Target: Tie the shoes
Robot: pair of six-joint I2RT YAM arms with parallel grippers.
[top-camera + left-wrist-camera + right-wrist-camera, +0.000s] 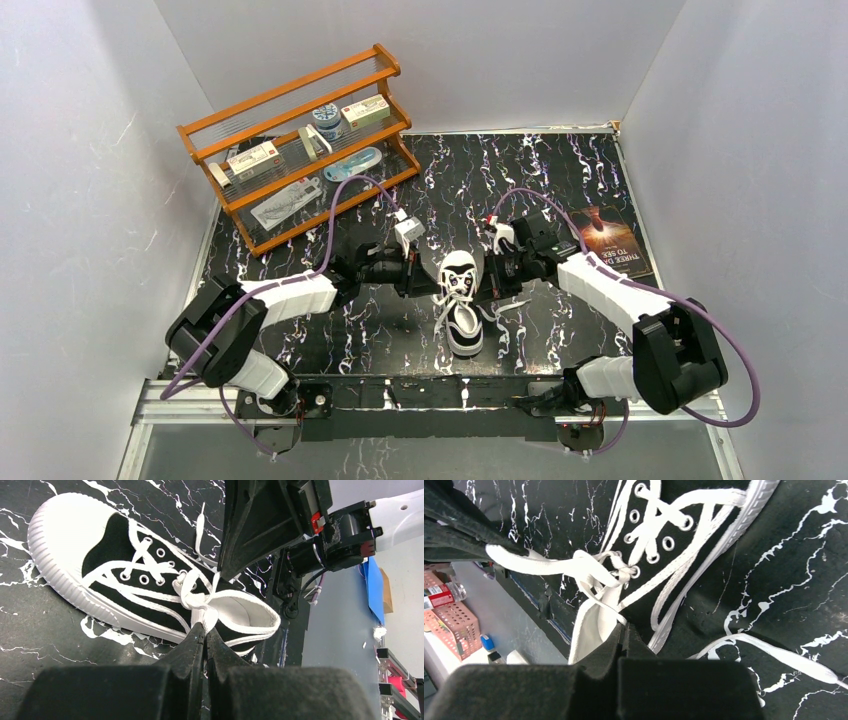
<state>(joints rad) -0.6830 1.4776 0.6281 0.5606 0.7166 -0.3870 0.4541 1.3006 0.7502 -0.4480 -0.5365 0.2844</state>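
Left hand (pixel 205 632) pinching lace (pixel 206 614) at shoe (pixel 102 555) collar; right hand (pixel 622 636) clamped tight too, probably on lace.

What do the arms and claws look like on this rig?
The left arm and right arm have white shell links with black boxy joint housings. A purple cable loops along each. The left claw and right claw have matte black wedge-shaped fingers tapering to narrow tips. No markings are readable.

Upright black low-top sneaker (pixel 462 310), white toe cap, white laces (pixel 197 600) partly knotted.
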